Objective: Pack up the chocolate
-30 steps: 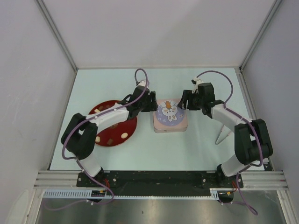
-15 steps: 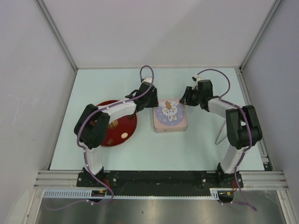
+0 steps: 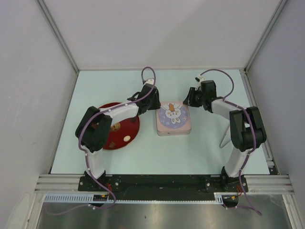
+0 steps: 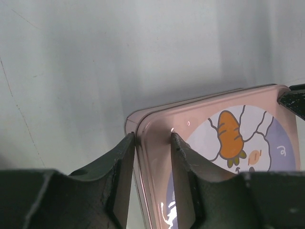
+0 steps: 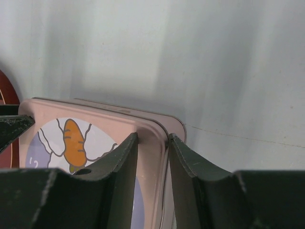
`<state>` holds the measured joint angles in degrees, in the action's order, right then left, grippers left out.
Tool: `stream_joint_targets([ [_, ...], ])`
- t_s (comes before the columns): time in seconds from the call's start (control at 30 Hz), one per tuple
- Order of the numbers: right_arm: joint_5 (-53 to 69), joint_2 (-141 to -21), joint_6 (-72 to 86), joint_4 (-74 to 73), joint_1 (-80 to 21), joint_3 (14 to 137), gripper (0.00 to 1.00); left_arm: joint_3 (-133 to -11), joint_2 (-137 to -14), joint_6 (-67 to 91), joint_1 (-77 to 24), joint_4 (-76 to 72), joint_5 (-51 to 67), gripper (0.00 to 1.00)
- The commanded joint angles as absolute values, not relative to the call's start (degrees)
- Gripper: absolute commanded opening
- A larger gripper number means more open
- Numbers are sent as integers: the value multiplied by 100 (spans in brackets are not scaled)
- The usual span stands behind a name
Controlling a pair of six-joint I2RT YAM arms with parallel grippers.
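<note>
The pink tin (image 3: pixel 174 119) sat near the middle of the pale worktop (image 3: pixel 143 157) with its lid on, a rabbit and an orange carrot printed on top. Both arms had reached to its far side. The left gripper (image 3: pixel 155 106) was at the tin's far left corner. From its wrist camera, the left gripper (image 4: pixel 152 138) was drawn narrow, one finger against the outside wall of the tin (image 4: pixel 205 114) and the other on the lid just inside the raised rim, pinching that edge. The right gripper (image 3: pixel 187 101) mirrored it at the far right corner. In its own view the right gripper (image 5: pixel 152 138) was equally narrow, straddling the rim of the tin (image 5: pixel 105 119) in the same way.

The chocolate (image 3: pixel 127 138) lay outside the tin, a few small pieces scattered on the red plate (image 3: pixel 128 126) just left of it and partly hidden under the left arm. The thin pale grey tongs (image 3: pixel 225 138) lay on the worktop to the right, apart from the tin.
</note>
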<state>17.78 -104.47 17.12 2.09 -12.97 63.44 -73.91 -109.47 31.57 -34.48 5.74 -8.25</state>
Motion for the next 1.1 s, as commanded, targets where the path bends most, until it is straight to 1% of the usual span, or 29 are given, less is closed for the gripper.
stream_joint_targets([
  [0.0, 1433, -10416, 1459, -439, -1441, 6354, 36, -6891, -11083, 3006, -3428, 1932, -1344, 38],
  [0.03, 1407, -10398, 1433, -466, -1485, 6354, 36, -6795, -11057, 2928, -3428, 1977, -1423, 34],
  [0.07, 1328, -10363, 1433, -483, -1503, 6354, 36, -6759, -11022, 2892, -3428, 2030, -1572, 33],
  [0.3, 1099, -10274, 1336, -843, -1793, 6354, 36, -6530, -11039, 2734, -3559, 2434, -1731, 30],
  [0.43, 1055, -10213, 1327, -888, -1889, 6354, 36, -6627, -11153, 2637, -3603, 2522, -1819, 29],
  [0.57, 1064, -9933, 1371, -818, -1898, 6354, 38, -6995, -11346, 2488, -3604, 2837, -2004, 29],
  [0.6, 1055, -9853, 1362, -817, -1898, 6354, 39, -7127, -11390, 2426, -3604, 2900, -2047, 25],
  [0.67, 993, -9721, 1354, -861, -1907, 6354, 39, -7198, -11469, 2365, -3612, 3031, -2223, 23],
  [0.87, 739, -9291, 1248, -1221, -1977, 6346, 41, -7242, -11627, 2145, -3656, 3365, -2434, 22],
  [1.07, 650, -8974, 1301, -1389, -2127, 6346, 41, -7207, -11743, 2171, -3779, 3384, -2242, 20],
])
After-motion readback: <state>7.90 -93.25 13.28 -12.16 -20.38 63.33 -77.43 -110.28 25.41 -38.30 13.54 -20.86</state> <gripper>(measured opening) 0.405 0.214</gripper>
